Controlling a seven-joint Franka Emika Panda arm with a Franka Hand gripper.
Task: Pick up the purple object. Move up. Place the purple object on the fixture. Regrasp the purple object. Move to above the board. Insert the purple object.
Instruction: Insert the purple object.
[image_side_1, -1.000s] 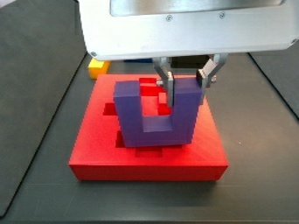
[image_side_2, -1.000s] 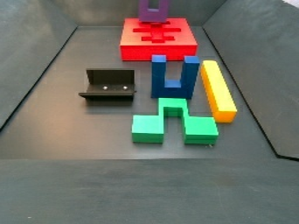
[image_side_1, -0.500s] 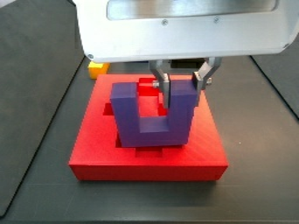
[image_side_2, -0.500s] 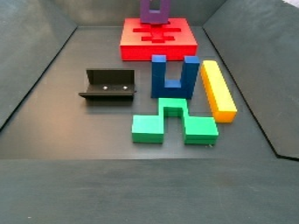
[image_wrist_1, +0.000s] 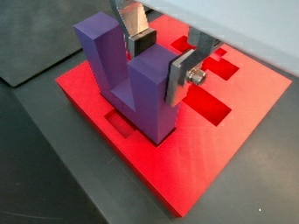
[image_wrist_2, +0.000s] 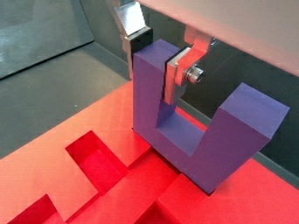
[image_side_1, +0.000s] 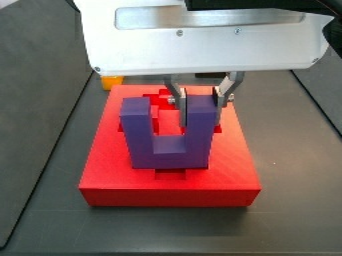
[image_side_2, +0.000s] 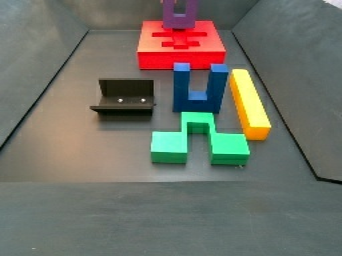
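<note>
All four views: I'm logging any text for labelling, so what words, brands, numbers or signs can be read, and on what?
None: no view shows a readable word, number, brand or sign.
Purple object: plain, held on one prong by the end effector over the board.
White wrist housing: only screw heads, no lettering.
Fixture, blue block, yellow bar, green block: all unmarked.

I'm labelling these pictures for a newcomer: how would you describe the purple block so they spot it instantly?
Find the big flat red board with cross-shaped cutouts at the far end of the dark floor. Standing on it is the chunky purple U-shaped plastic block, one prong clamped in the pincer. Unlike the darker blue U-shaped block on the floor, it is on the board and gripped.
</note>
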